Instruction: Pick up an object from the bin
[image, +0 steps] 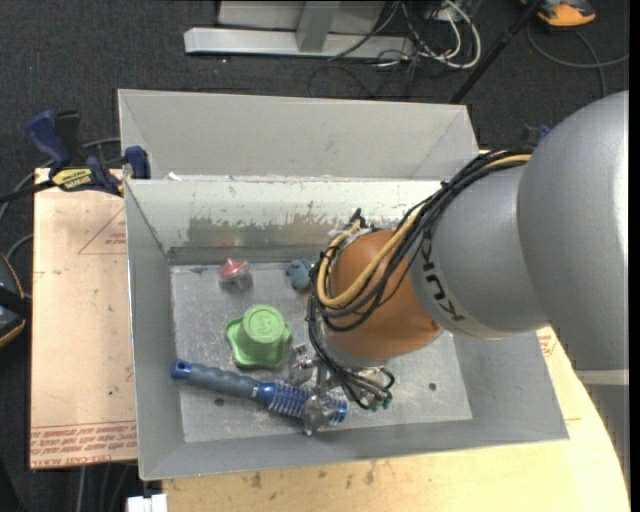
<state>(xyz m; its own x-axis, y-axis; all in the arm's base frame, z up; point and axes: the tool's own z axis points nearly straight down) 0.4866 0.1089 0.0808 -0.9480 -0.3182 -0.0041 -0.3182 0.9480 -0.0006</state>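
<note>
My gripper (318, 396) is low in the bin near its front wall, under the arm's orange cover. It stands right over the ribbed right end of a blue tool (225, 383) with a long handle, which lies flat along the front of the floor and points left. Whether the gripper touches or holds the tool is hidden. A green round cap-like thing (258, 335) sits just to the left of the gripper and behind the blue tool.
A small red and grey thing (235, 272) and a small blue-grey thing (299, 271) lie near the bin's back wall. The arm with its orange cover and black and yellow cables hides the back right part of the floor.
</note>
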